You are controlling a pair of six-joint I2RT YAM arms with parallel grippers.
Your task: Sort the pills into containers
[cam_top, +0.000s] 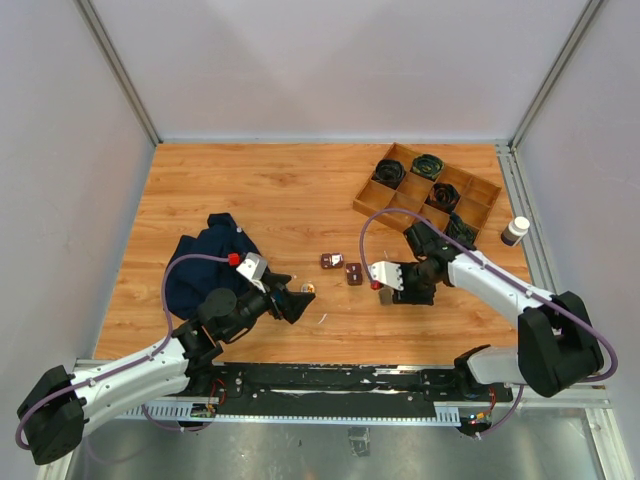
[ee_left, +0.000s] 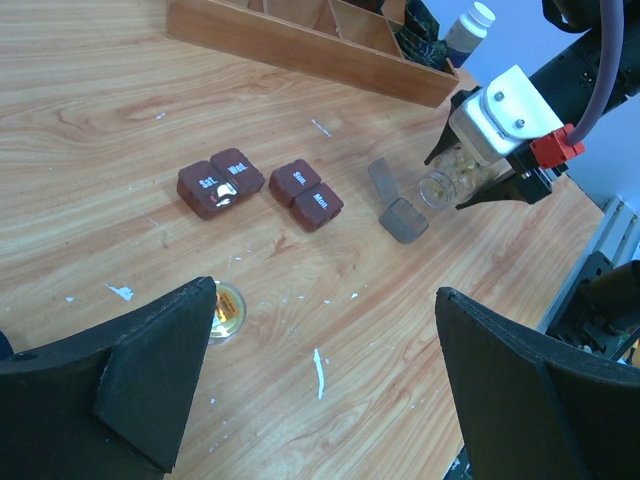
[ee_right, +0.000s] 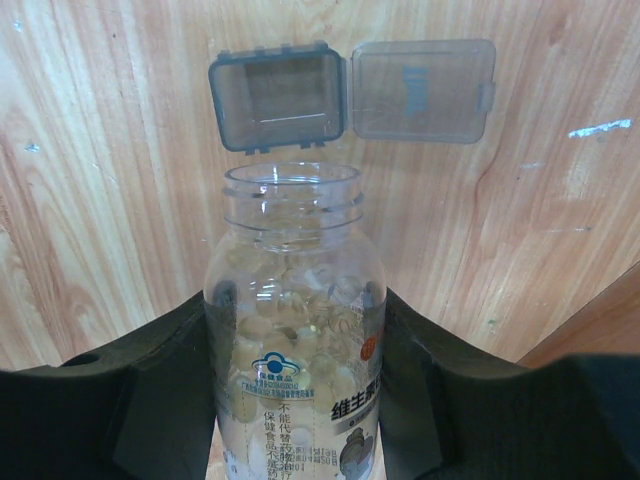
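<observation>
While the right gripper (ee_right: 295, 330) was closed part-way on a clear plastic bottle (ee_right: 292, 195), gripping it by the sides, the bottle was held tipped over and low above the wooden tabletop (cam_top: 260, 190). Pale yellowish pills (ee_right: 290, 285) sat inside the bottle. Its uncapped mouth pointed at a smoky-grey translucent box (ee_right: 280, 100) that lay just ahead of it, with its hinged lid (ee_right: 425, 90) folded flat beside it.

Dark-brown square boxes (ee_left: 220, 182) with pale lettering lay on the tabletop as two joined pairs, the second pair (ee_left: 306, 195) just beside the first. They sat between the two arms and near the grey box, not touching it. One box in the first pair had a pale spot at its edge, too small to identify.

The left gripper (ee_left: 325, 300) had its jaws spread wide and held nothing. It hovered above the tabletop, with a round yellow cap (ee_left: 228, 308) just beside one finger.

A wooden divided tray (cam_top: 375, 208) holding black cables sat at the far right. A small white-capped bottle (cam_top: 515, 231) stood near it. A dark blue cloth (cam_top: 205, 255) lay at the left.
</observation>
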